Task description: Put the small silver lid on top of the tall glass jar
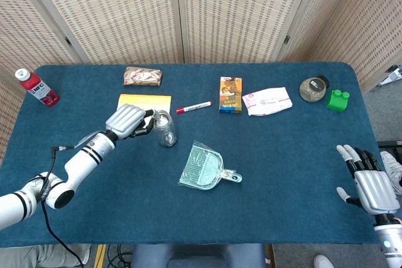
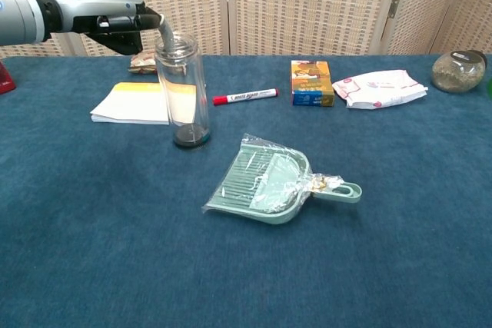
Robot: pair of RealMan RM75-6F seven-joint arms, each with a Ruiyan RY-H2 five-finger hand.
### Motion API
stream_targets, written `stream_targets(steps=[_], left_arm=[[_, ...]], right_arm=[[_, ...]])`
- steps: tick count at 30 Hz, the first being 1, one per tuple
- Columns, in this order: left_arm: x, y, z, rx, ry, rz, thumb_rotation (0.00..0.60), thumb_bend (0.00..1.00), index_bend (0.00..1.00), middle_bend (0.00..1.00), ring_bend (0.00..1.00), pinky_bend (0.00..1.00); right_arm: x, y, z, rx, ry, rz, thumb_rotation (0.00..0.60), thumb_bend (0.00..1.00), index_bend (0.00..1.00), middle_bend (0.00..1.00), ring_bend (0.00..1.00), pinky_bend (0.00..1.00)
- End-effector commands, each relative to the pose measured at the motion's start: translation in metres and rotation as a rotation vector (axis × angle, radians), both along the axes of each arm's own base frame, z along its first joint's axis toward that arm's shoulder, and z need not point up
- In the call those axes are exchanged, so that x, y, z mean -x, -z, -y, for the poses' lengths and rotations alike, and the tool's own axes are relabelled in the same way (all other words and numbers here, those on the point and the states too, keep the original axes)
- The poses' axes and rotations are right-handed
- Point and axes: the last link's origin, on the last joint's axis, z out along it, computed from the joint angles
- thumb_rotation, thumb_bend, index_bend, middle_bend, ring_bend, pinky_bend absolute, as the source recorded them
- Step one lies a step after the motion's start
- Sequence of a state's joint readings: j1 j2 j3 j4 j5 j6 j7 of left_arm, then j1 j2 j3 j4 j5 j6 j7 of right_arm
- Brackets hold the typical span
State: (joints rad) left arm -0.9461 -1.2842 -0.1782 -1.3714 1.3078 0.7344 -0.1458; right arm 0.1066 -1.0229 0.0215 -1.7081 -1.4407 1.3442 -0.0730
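Note:
The tall glass jar [image 2: 182, 90] stands upright, left of the table's centre, and shows from above in the head view as a clear jar [image 1: 166, 129]. My left hand [image 2: 108, 19] pinches the small silver lid [image 2: 165, 28], which is tilted with its lower edge at the jar's mouth. In the head view the left hand [image 1: 129, 121] sits just left of the jar, with the lid [image 1: 160, 117] over its rim. My right hand [image 1: 367, 183] is open with fingers spread near the front right edge, far from the jar.
A dustpan wrapped in plastic [image 1: 204, 166] lies right of the jar. Behind the jar are a yellow notepad [image 1: 144, 102] and a red marker [image 1: 193, 107]. A red bottle [image 1: 38, 87], a snack packet [image 1: 142, 76], an orange box [image 1: 230, 95] and a white pouch [image 1: 268, 101] line the back.

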Motion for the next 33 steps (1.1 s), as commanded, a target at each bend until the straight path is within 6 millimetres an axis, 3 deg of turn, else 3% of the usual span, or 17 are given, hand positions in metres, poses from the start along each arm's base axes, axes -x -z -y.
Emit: stream_targets(steps=[1,21,28,33], left_arm=[[-0.001,-0.001,0.000,-0.001,-0.002,0.009,0.000,0.63,0.36,0.94,0.92,1.00],[-0.002,-0.022,0.002,-0.076,-0.016,0.140,0.007,0.62,0.35,0.91,0.89,1.00],[0.014,-0.041,0.007,-0.161,-0.068,0.145,0.106,0.62,0.35,0.78,0.76,1.00],[0.034,-0.053,0.019,-0.231,-0.133,0.091,0.230,0.59,0.33,0.66,0.62,1.00]], right_arm=[[0.000,0.000,0.000,0.000,0.000,0.000,0.600,0.23,0.00,0.04,0.00,0.07],[-0.002,-0.003,0.001,0.002,-0.004,-0.001,0.600,0.23,0.00,0.04,0.00,0.07],[-0.003,-0.009,0.002,0.012,-0.003,0.002,0.600,0.23,0.00,0.04,0.00,0.07],[-0.005,-0.014,0.005,0.017,-0.009,0.010,0.600,0.23,0.00,0.04,0.00,0.07]])
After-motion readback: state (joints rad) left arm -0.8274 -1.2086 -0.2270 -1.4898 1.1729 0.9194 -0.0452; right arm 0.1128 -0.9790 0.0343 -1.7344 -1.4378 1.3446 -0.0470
